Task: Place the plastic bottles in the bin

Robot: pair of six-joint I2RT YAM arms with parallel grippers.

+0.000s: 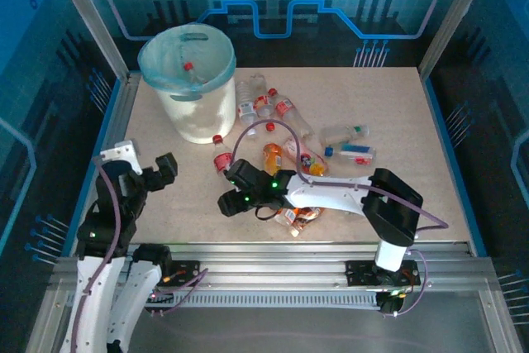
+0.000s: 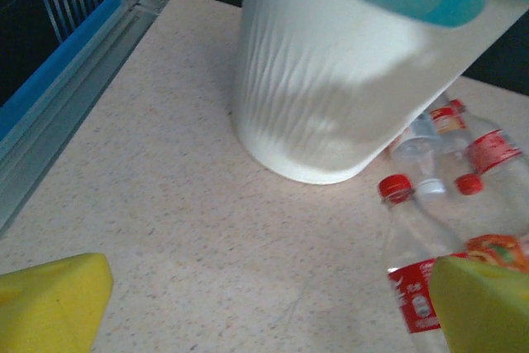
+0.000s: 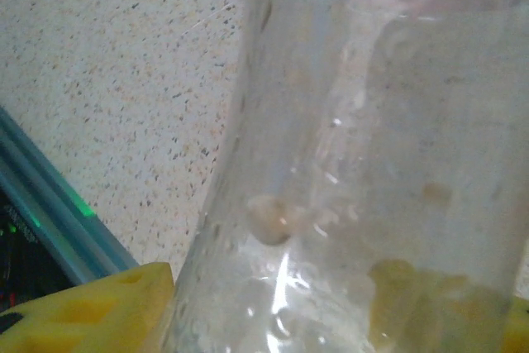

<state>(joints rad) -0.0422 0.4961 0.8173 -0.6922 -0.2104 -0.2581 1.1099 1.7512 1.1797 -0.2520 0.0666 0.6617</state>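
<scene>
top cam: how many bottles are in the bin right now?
1. A red-capped bottle lies inside the bin, near the middle of the opening. More may be hidden lower down, below the bag lining the rim.

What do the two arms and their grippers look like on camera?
Both the left arm and the right arm have white links, black joints, purple cables. The left gripper and right gripper are black, the right with green lights. Their fingers are yellow.
</scene>
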